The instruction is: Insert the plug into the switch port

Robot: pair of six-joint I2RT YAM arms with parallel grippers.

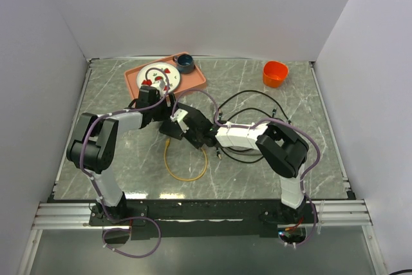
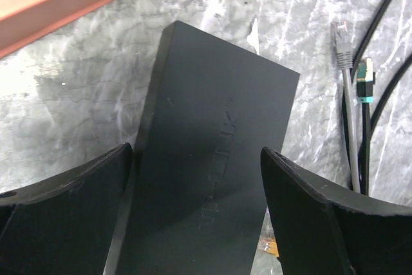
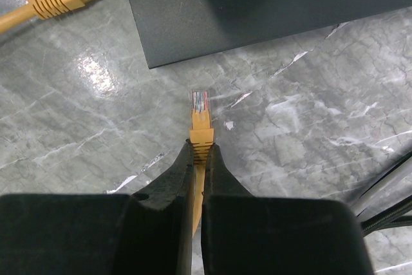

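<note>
Right gripper clamped on plug, tip aimed at switch just ahead, not touching; left gripper fingers apart, straddling switch.

lab test cell, white walls, marble tabletop

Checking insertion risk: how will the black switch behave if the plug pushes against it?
Probably slides: the switch rests on glossy marble tabletop. Unlikely to tip, being low and wide. Left gripper straddling it should brace it.
</note>
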